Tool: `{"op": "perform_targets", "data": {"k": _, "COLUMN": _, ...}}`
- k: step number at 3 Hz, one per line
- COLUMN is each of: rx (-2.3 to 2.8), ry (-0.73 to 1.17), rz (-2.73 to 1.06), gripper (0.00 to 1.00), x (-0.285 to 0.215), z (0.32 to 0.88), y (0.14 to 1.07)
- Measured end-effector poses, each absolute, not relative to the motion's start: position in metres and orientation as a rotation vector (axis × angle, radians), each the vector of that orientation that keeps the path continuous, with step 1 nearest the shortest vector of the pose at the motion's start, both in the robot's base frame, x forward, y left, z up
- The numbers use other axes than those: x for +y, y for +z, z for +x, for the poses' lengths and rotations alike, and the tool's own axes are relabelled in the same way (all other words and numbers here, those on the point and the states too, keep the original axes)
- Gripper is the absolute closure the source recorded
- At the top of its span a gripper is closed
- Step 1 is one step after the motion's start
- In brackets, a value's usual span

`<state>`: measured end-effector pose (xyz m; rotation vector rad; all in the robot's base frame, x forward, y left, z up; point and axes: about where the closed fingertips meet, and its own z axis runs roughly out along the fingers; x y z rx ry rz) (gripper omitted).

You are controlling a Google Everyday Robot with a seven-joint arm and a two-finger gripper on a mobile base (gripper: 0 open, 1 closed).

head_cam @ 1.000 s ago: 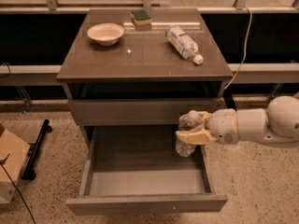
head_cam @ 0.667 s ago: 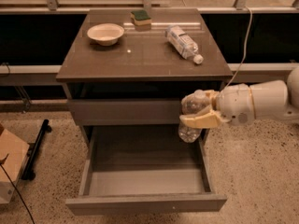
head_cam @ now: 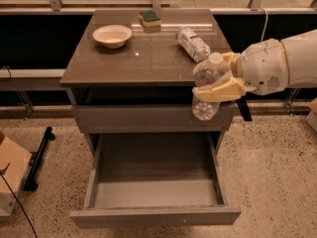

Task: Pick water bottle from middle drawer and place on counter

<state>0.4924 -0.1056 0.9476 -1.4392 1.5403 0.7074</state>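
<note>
My gripper (head_cam: 214,81) is shut on the water bottle (head_cam: 206,90), a small clear ribbed bottle with a white cap. It holds the bottle upright in the air at the front right corner of the counter (head_cam: 133,58), with the cap above the counter's edge and the base hanging in front of the upper drawer front. The middle drawer (head_cam: 153,195) is pulled out below, and its pale grey floor is bare.
On the counter lie a bigger bottle with a white-blue label (head_cam: 193,43) at the right, a cream bowl (head_cam: 112,35) at the back left and a green sponge (head_cam: 149,18) at the back. A cardboard box (head_cam: 10,175) stands on the floor at the left.
My gripper has lifted the water bottle up from just above the open drawer to the height of the counter's front right edge.
</note>
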Motion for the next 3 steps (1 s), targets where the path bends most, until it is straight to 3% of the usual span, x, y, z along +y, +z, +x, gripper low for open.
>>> {"op": "perform_targets", "data": {"k": 2, "rx": 1.529, "ry": 0.659, "rz": -1.376, "gripper": 1.00, "x": -0.107, "z": 0.498, "y": 0.958}}
{"op": "perform_targets", "data": {"k": 3, "rx": 1.487, "ry": 0.532, "rz": -1.306, "gripper": 1.00, "x": -0.107, "z": 0.513, "y": 0.978}}
